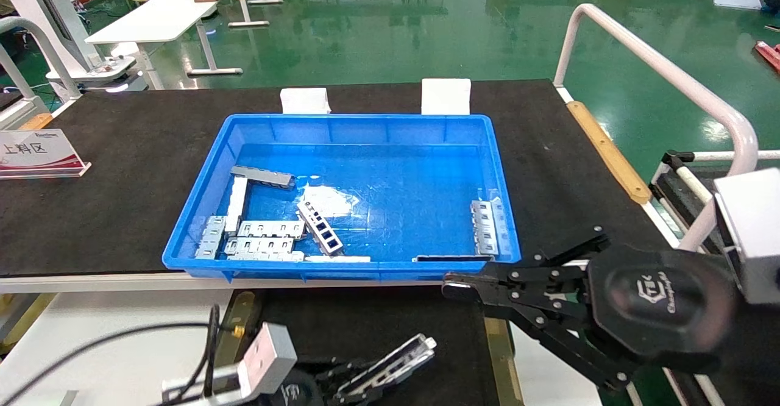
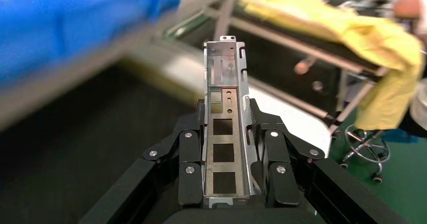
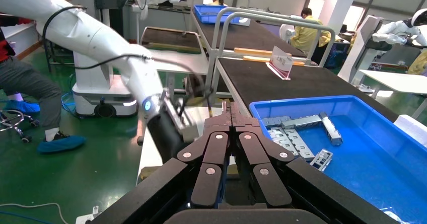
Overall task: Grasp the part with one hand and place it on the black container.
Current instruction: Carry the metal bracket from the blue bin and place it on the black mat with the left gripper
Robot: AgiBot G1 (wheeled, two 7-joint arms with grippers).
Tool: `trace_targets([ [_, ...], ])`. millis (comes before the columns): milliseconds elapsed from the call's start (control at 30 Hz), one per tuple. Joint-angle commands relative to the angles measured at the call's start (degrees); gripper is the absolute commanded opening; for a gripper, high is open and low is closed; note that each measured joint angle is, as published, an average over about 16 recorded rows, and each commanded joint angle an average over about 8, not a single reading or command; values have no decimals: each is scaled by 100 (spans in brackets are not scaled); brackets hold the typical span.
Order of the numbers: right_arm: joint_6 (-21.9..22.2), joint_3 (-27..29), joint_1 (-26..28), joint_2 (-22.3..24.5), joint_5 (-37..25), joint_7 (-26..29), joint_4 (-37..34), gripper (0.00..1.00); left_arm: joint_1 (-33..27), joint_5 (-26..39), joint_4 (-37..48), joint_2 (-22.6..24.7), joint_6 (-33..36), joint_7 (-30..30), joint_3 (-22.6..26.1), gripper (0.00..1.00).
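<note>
My left tool (image 1: 372, 372) is clamped on the part (image 1: 390, 363), pads squeezing both raised side walls. In the left wrist view the part (image 2: 224, 128) runs lengthwise between the fingers (image 2: 274, 158), open trough side toward the camera, far end sticking well past the fingertips. Gripping across the walls probably keeps the bar from twisting and leaves its flat base free to go down first.

It hangs well above the black container (image 1: 365, 320), which sits just below the worktop's near edge, in front of the blue bin (image 1: 359, 131). An olive-brass strip (image 1: 496, 345) runs along the tray's right side. I judge the carry nearly done; lowering and releasing are left.

My right tool (image 1: 454, 285) has its tips pressed together, nothing in it; the right wrist view shows the fingers (image 3: 216, 148) meeting. It's parked past the bin's near right corner, clear of the tray so the left arm has room.

More silver parts (image 1: 262, 238) lie in the bin, mostly its near left corner; one group (image 1: 487, 226) is near the right wall.
</note>
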Motion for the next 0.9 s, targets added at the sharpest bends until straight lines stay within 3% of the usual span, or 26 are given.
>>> trace_targets([
  [33, 0, 0, 0, 0, 0, 0, 0, 0, 207, 43, -45, -10, -323, -117, 86, 0],
  [533, 0, -1, 0, 0, 1, 0, 0, 0, 690, -103, 41, 1140, -3731, -1243, 672, 0],
  [900, 0, -1, 0, 0, 1, -1, 0, 0, 558, -459, 679, 2193, -5130, -1539, 914, 0],
])
